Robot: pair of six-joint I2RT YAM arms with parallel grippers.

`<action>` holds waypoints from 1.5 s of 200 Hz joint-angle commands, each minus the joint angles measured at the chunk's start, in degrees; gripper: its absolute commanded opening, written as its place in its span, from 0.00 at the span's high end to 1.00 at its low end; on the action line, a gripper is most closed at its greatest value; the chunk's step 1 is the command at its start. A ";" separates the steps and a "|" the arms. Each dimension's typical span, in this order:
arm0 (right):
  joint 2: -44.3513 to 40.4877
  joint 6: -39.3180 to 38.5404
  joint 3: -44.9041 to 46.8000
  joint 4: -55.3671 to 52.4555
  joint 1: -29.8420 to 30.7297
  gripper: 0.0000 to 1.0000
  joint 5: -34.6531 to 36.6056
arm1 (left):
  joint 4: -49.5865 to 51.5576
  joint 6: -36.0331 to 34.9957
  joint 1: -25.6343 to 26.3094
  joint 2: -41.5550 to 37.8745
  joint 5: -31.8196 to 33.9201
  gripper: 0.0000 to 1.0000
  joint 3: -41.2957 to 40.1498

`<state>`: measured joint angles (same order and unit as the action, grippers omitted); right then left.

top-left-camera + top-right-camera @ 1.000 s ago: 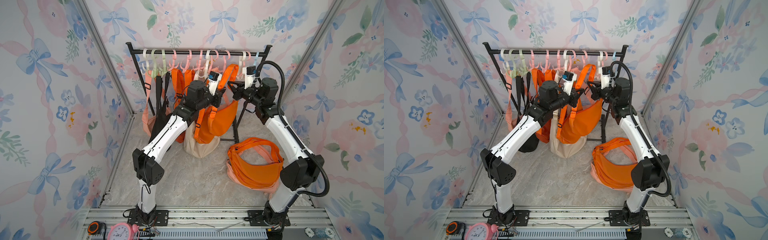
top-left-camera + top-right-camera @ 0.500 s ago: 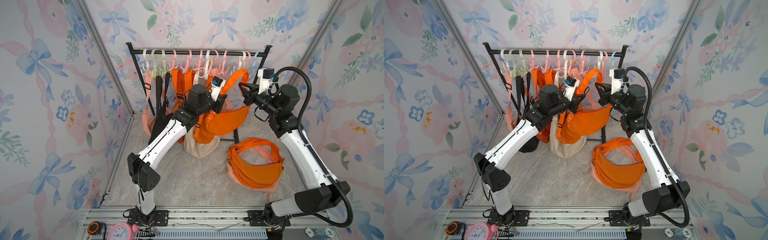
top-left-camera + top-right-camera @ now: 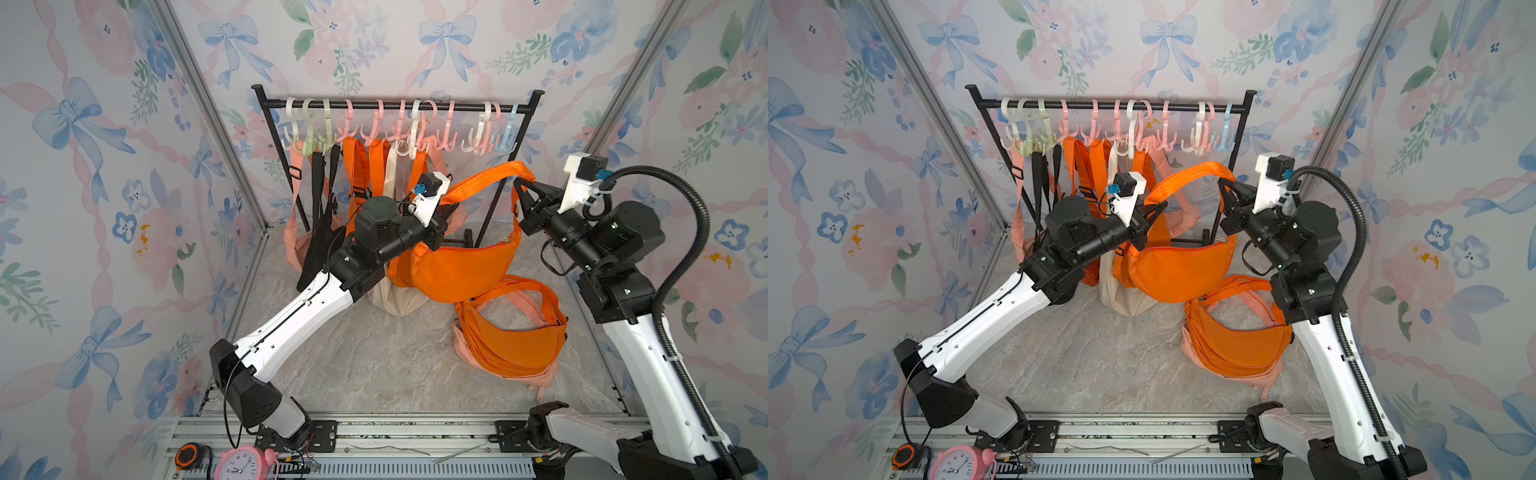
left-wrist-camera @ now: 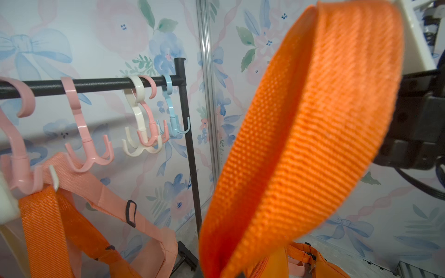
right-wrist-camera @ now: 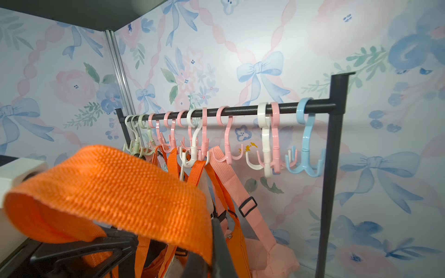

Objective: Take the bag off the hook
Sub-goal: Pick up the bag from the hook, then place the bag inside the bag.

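Top views: orange bag held clear of the hooks

Nearest, a heap of orange and pink bags was seen lying on the worktop. Beyond it, the orange bag was suspended by its strap, which was clamped in the closed left claw and the closed right claw. Farthest, other bags were hung on the rack.

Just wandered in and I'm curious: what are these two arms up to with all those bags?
Two robot arms hold one orange bag between them. The left end effector and right end effector are each shut on its strap, which is clear of the hooks; the bag hangs in midair. Other bags hang on the rack, and a pile lies on the floor.
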<state>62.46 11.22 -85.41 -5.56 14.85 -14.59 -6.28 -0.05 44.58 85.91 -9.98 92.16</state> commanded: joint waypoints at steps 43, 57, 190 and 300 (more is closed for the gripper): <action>-12.99 -0.14 2.02 -12.73 0.63 1.00 9.24 | -12.53 -2.67 3.06 -5.01 -4.78 1.00 -7.51; -16.53 -1.23 3.51 -14.58 0.66 1.00 12.05 | -12.80 -2.74 3.97 -4.73 -6.13 1.00 -7.56; -38.43 -7.00 10.13 -28.21 0.62 1.00 30.28 | -17.11 -2.45 18.75 1.52 -6.66 1.00 -7.58; -45.45 -5.38 14.99 -33.63 1.23 1.00 37.88 | -15.64 3.41 24.95 7.57 -4.96 1.00 -6.54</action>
<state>17.58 4.89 -73.97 -37.54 15.25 20.53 -21.37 0.34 70.43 91.09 -16.78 84.93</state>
